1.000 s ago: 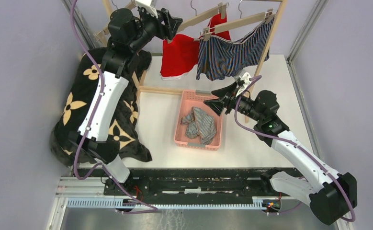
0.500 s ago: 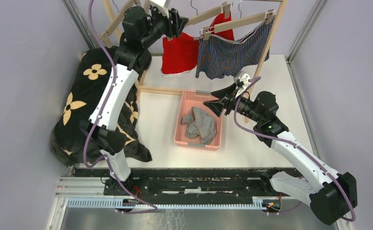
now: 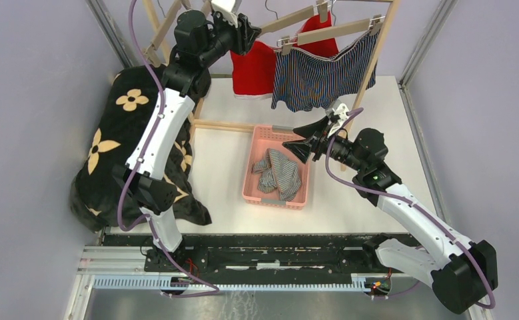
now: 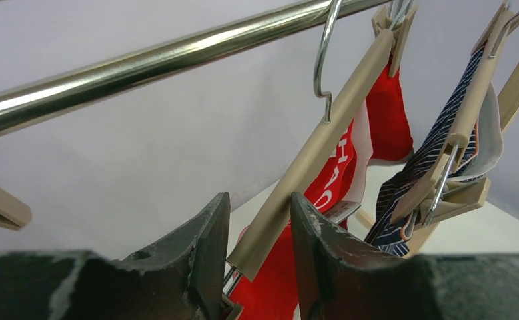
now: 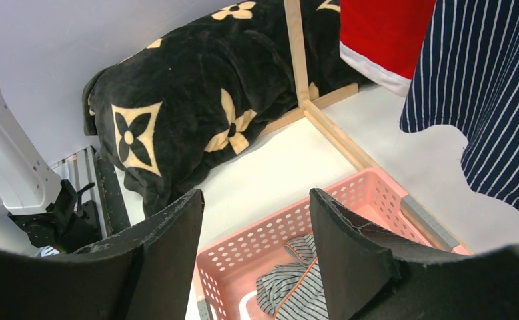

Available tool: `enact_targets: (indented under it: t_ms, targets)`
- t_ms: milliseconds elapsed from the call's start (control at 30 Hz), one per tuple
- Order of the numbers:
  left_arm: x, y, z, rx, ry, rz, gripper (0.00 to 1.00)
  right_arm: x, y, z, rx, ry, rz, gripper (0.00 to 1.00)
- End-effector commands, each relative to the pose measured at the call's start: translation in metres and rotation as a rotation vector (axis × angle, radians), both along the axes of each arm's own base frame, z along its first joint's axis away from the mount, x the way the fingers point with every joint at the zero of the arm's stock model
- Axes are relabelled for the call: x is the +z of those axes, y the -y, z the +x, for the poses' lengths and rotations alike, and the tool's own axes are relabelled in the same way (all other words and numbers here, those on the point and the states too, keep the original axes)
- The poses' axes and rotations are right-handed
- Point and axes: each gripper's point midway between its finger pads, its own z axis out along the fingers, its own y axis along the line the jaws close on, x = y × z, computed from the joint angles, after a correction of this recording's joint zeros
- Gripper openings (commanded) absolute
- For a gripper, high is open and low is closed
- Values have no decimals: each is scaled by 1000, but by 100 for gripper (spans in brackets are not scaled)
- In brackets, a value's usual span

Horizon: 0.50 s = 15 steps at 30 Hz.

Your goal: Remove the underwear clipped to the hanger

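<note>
The left gripper stands part open, its fingers either side of the low end of a wooden hanger, with no firm clamp visible. From the jaws that bar runs up and away to its hook on the rail. The red briefs hang beneath it, and the near clip sits right at the fingertips. The left arm is plainly the nearer. The boxers on the next bar crowd the right side; the left looks freer. The right gripper hovers wide open and empty above the basket, where the striped briefs lie.
</note>
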Motion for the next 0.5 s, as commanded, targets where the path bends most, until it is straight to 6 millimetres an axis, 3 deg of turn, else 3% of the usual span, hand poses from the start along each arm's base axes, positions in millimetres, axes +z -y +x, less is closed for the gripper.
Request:
enact_targets:
  t_ms: [0,467]
  targets:
    - [22,1,-12,-26,83,3,45,21,1,-8,13,73,43,68]
    - [12,19,-16,-136,69,-12,49,24,-2,-12,34,87,50,69]
